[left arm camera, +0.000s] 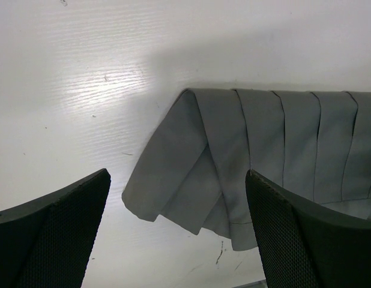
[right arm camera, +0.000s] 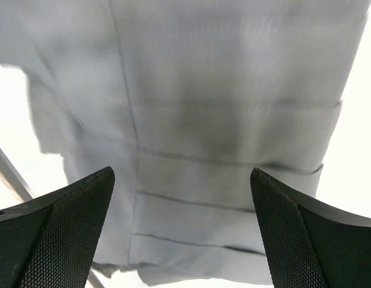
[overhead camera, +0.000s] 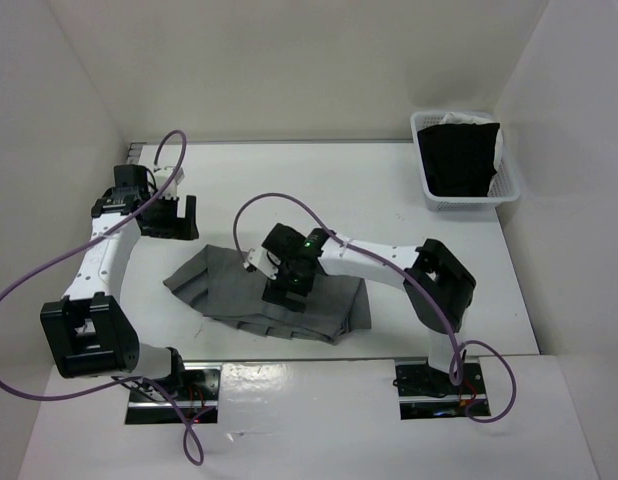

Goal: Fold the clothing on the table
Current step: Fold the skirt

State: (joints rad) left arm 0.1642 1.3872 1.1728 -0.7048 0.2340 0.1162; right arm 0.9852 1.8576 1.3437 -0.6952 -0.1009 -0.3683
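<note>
The clothing (overhead camera: 224, 290), a grey pleated skirt, lies flat on the white desk (overhead camera: 369, 190), in the middle and close to the near edge where the 2 arms are fixed. Its long axis runs across the desk from left to right, with the left end a little farther from the bases than the right end. The right claw (overhead camera: 281, 290) hangs directly above the middle of the skirt with its jaws spread wide and nothing between them; its wrist view is filled with grey pleats, and white desk shows only at the sides. The left claw (overhead camera: 175, 222) is also released and empty. It stands over bare desk just beyond the far left corner of the skirt, apart from the fabric. In its wrist view this corner, with a small flap turned over, lies just ahead, between the 2 fingers. So the skirt spreads to both sides of the right claw, and to the right of the left claw. In my judgement the left claw is nearer to a free corner, while the right claw must first go sideways along the long axis to reach an end.
</note>
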